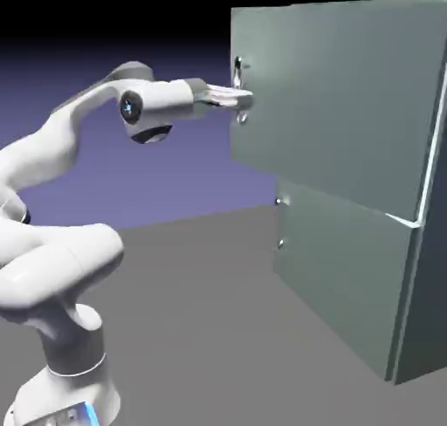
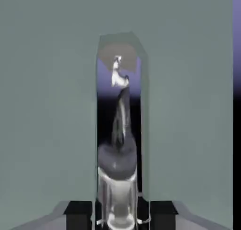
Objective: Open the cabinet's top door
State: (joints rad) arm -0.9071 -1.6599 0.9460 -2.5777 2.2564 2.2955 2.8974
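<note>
With the top door sitting above the lower panel and its bar handle filling my narrowly closed claw, I'm planning on pulling along a slow arc, wrist turning alongside.

The upper door looks smooth and nearly matt, like painted metal (a faint sheen, from where I'm standing). Its handle is glossy, mirror-like metal.
</note>
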